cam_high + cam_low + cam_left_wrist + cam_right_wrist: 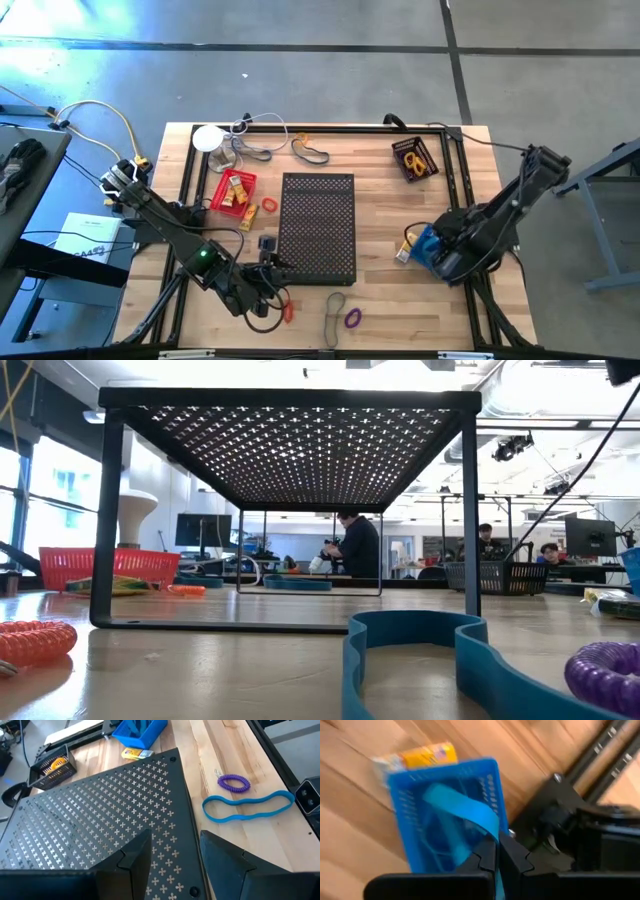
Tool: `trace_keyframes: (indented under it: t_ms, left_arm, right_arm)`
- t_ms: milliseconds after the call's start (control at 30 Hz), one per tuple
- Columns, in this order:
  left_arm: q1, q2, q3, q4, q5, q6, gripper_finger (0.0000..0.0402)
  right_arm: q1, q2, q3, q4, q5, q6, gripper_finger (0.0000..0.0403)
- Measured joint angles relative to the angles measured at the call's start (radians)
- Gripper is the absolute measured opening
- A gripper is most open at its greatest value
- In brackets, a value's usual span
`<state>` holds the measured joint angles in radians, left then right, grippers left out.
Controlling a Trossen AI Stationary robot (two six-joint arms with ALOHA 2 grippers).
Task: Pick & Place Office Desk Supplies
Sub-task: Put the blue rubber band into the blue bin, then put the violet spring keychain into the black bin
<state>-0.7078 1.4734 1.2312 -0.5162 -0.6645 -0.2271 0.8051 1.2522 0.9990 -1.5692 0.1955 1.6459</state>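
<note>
- Left gripper (175, 857): jaws partly open, empty, above black perforated stand (100, 820).
- Right gripper (498, 857): jaws closed, pinching blue band (465, 807) over blue basket (407, 795).

The flat blue rubber band (420, 650) in the low view is cut off by the lower edge. The coiled purple plastic loop (608, 675) is cut off at the right edge. The coiled orange plastic loop (35, 642) is cut off at the left edge. The small yellow packet (415, 757) behind the blue plastic basket (450, 815) is blurred; its print is unreadable.
</note>
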Motion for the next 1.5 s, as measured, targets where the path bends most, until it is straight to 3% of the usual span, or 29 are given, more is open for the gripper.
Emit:
trace_keyframes:
  t_ms: [500, 900, 1133, 1333, 1500]
  left_arm:
    - [-0.002, 0.0, 0.0, -0.015, 0.068, -0.053, 0.016]
    - [-0.041, 0.0, 0.0, -0.038, 0.071, -0.088, 0.016]
    - [-0.041, 0.0, 0.0, -0.038, 0.071, -0.088, 0.016]
    - [-0.042, 0.0, 0.0, -0.041, 0.07, -0.088, 0.016]
    - [-0.041, 0.0, 0.0, -0.045, 0.095, -0.088, 0.016]
  right_arm:
    - [-0.01, 0.122, -0.04, 0.159, -0.116, 0.0, 0.0003]
    - [-0.078, 0.121, -0.226, 0.389, -0.145, -0.087, 0.0007]
    - [-0.116, 0.109, -0.226, 0.364, -0.154, -0.103, 0.0085]
    - [-0.133, 0.109, -0.226, 0.241, -0.157, -0.101, 0.0178]
    - [-0.133, 0.108, -0.197, 0.138, -0.182, -0.101, 0.0221]
